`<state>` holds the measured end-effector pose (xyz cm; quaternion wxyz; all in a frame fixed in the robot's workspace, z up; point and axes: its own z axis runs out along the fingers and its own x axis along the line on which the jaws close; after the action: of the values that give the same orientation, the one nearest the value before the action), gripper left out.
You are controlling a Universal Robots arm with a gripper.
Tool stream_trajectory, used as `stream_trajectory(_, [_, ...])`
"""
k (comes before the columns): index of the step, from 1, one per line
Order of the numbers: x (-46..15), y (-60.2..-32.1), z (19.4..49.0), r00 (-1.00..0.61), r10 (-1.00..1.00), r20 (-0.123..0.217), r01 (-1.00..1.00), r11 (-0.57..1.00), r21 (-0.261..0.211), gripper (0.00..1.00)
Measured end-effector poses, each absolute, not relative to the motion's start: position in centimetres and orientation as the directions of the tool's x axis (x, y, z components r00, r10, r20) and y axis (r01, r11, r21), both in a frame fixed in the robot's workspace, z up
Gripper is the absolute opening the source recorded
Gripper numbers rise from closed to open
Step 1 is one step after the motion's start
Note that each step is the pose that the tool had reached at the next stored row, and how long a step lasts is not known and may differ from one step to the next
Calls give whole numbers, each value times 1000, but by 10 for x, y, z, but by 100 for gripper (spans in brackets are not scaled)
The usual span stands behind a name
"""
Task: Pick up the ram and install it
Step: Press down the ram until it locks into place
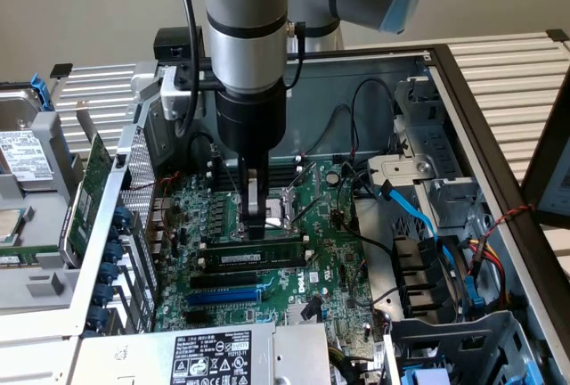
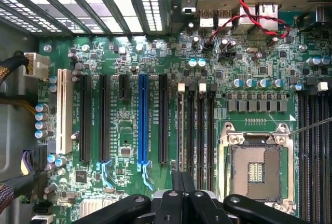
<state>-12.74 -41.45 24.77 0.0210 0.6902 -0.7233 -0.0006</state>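
The ram (image 1: 254, 254) is a long green stick with black chips and a small white label. It stands on edge along a black slot on the motherboard (image 1: 334, 225), just beside the CPU socket (image 1: 283, 208). My gripper (image 1: 256, 227) comes straight down onto the middle of its top edge, fingers closed on it. In the wrist view the black fingers (image 2: 176, 182) sit close together over the row of narrow memory slots (image 2: 196, 125), next to the CPU socket (image 2: 257, 168).
Black and blue expansion slots (image 1: 227, 294) lie beside the memory slots. A green expansion card (image 1: 85, 196) and a hard drive (image 1: 22, 158) lie outside the case at the exterior view's left. Cables (image 1: 419, 216) and drive bays crowd the exterior view's right, and a power supply (image 1: 214, 358) sits in front.
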Motion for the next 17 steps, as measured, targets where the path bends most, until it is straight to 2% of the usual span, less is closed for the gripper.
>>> stream_trajectory(9, [-129,-411,239,-54,-997,55,-998,56,29,11])
stream_trajectory(17, [-129,-411,245,-56,-997,53,-998,58,29,11])
